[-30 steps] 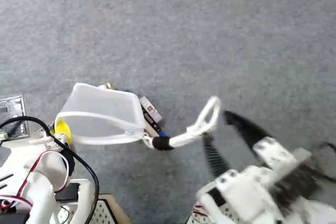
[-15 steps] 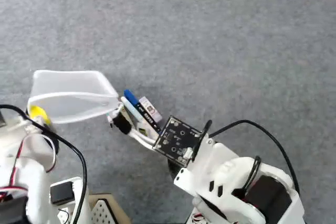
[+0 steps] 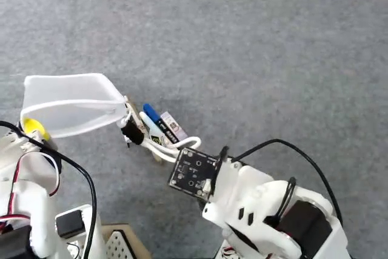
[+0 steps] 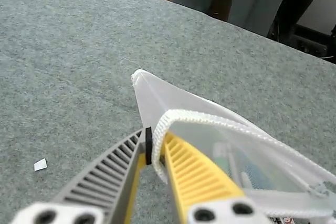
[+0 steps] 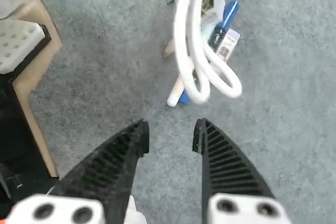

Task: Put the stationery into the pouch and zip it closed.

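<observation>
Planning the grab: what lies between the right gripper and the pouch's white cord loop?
Bare grey table covering, as the right wrist view shows; the open right gripper sits just short of the white cord loop.

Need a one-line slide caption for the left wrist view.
Left gripper shut on the rim of the pouch, over the grey table.

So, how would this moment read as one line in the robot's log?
left gripper: shut on pouch rim | right gripper: open, near white strap | stationery: beside pouch's end | pouch: unzipped
</observation>
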Motion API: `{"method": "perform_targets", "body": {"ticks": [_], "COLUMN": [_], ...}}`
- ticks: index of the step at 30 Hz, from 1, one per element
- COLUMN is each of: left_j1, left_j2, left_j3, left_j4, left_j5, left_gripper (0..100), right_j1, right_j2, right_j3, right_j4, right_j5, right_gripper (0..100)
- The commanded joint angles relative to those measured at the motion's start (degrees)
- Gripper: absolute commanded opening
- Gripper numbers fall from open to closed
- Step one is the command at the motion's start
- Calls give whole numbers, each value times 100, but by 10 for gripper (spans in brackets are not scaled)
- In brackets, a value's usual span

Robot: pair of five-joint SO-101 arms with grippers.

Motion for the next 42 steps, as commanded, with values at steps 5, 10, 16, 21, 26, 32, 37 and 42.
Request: {"method": "perform_targets", "body": {"ticks": [5, 10, 16, 21, 26, 32, 37, 42], "left_j1": [-66, -338, -2352, -3371, -3424, -3371, -2730, -2422], "left_j2": [97, 97, 105, 105, 105, 114, 114, 97], "left_j3": [-497, -1059, -787, 92, 180, 180, 145, -66], "left_j4": [888, 1345, 1345, 1310, 1292, 1319, 1319, 1319], "left_j5": [782, 1213, 1169, 422, 299, 299, 299, 334], "left_gripper": [27, 28, 28, 28, 28, 28, 28, 28], "right_j1": [1793, 2101, 2110, 1820, 1099, 1108, 1125, 1451], "right_j2": [-13, 22, 198, 356, 453, 1358, 2686, 4391], "right_j3": [198, 347, 690, 347, -110, 620, 470, -154], "right_j4": [-800, -1574, -2435, -2268, -1697, -2031, -2963, -3464], "right_j5": [-853, -1486, -2163, -1811, -1495, -1890, -2136, -2347], "right_gripper": [159, 159, 158, 162, 159, 159, 159, 159]}}
